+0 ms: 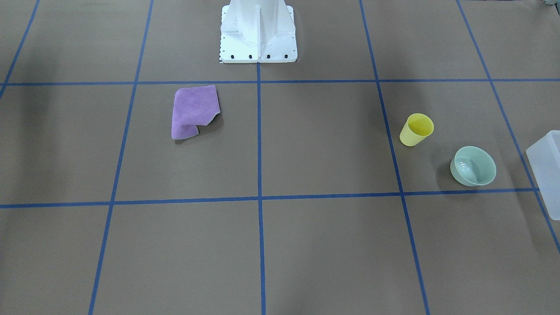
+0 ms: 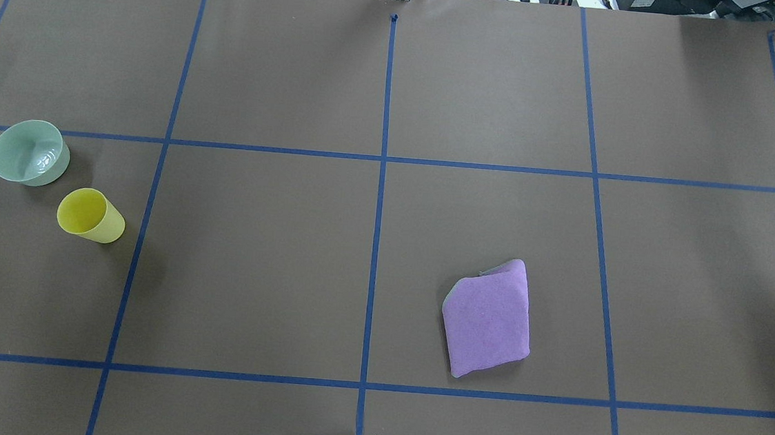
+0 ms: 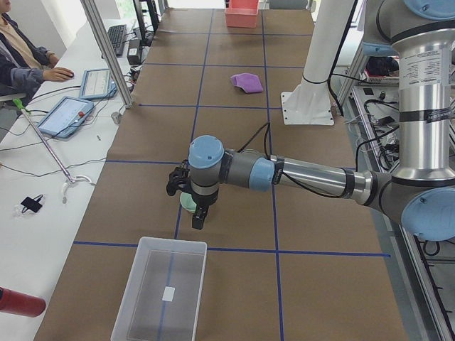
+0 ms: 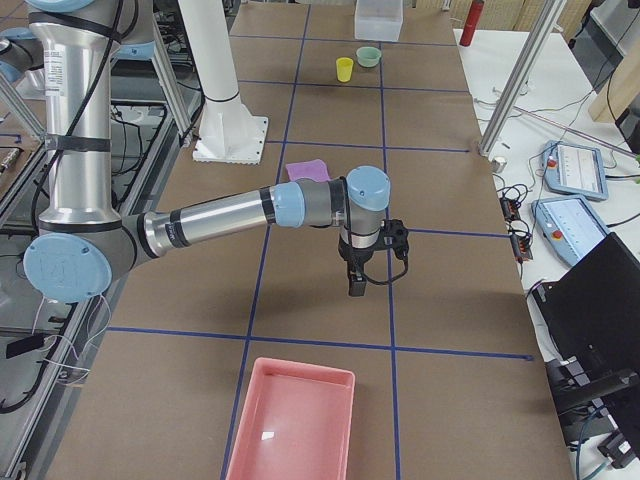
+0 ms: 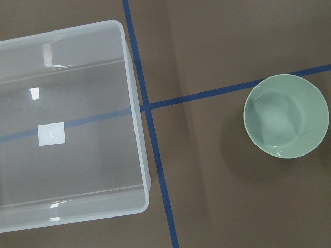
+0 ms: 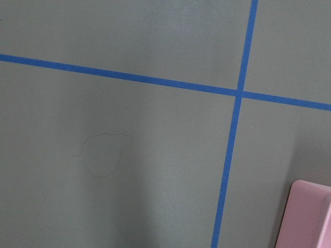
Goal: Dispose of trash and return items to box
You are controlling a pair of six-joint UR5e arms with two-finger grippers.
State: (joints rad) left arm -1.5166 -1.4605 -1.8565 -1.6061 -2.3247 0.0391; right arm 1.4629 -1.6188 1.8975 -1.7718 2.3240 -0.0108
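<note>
The mint-green bowl point(image 1: 473, 166) stands upright and empty on the table; it also shows in the overhead view point(image 2: 27, 152) and the left wrist view point(image 5: 286, 115). The frosted-white box point(image 5: 67, 124) lies beside it, empty but for a white label, and shows in the exterior left view point(image 3: 162, 288). My left gripper point(image 3: 199, 217) hangs over the bowl, just short of the box; I cannot tell if it is open. My right gripper point(image 4: 355, 282) hangs over bare table; I cannot tell its state.
A yellow cup point(image 1: 416, 129) stands next to the bowl. A folded purple cloth point(image 2: 489, 318) lies near the white pedestal point(image 1: 258, 33). A pink tray point(image 4: 292, 425) sits at the table's end on my right. An operator and tablets are beside the table.
</note>
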